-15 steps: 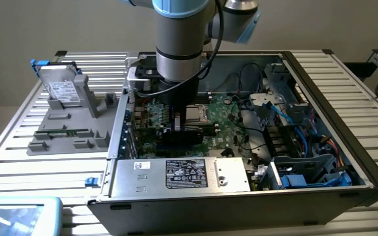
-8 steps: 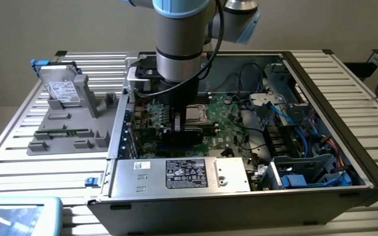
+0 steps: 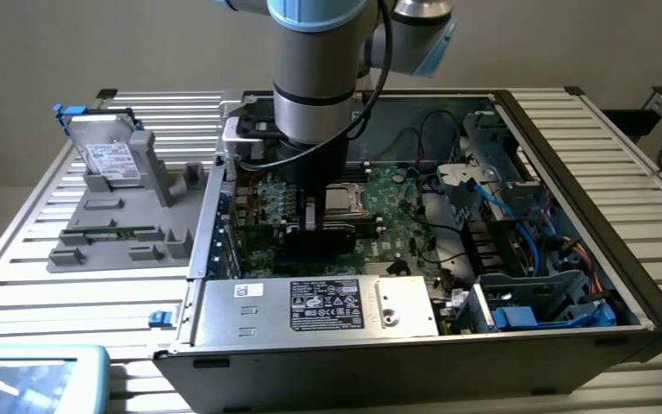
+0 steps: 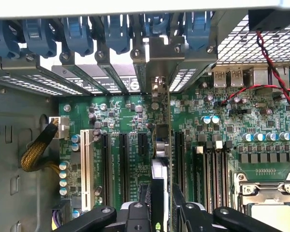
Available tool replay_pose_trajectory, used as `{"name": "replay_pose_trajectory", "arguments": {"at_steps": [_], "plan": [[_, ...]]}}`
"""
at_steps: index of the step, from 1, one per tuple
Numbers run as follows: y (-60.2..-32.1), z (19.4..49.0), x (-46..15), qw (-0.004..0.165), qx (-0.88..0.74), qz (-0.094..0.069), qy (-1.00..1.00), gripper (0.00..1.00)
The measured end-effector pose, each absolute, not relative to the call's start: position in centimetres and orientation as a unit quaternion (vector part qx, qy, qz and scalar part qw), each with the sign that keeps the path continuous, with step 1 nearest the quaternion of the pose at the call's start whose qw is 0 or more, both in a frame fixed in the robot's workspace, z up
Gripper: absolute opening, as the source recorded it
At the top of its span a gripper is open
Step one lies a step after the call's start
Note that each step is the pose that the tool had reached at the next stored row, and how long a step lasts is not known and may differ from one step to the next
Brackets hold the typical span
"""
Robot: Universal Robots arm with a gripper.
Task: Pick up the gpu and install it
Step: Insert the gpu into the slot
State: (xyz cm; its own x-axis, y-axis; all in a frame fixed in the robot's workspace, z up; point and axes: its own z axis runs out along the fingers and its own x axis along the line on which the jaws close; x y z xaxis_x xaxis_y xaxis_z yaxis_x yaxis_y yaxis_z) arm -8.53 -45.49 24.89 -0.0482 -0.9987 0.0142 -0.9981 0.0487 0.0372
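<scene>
No text could be read with certainty. A black label [image 3: 325,304] with white print and small symbols was noted on the power supply [image 3: 227,317]; its lines were too fine to read. A white barcode sticker [image 3: 248,291] was seen just beside it, digits not made out. A white label [image 3: 109,160] was recorded on the hard drive [image 3: 93,129], print illegible. White lettering [image 4: 113,162] was observed between the motherboard [image 4: 222,104] slots, unreadable.
</scene>
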Motion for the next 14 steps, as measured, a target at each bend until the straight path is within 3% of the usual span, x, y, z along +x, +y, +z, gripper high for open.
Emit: {"name": "replay_pose_trajectory", "arguments": {"at_steps": [14], "plan": [[-45.46,24.88,-8.53,0.018,0.690,-0.009,-0.724,0.28]]}}
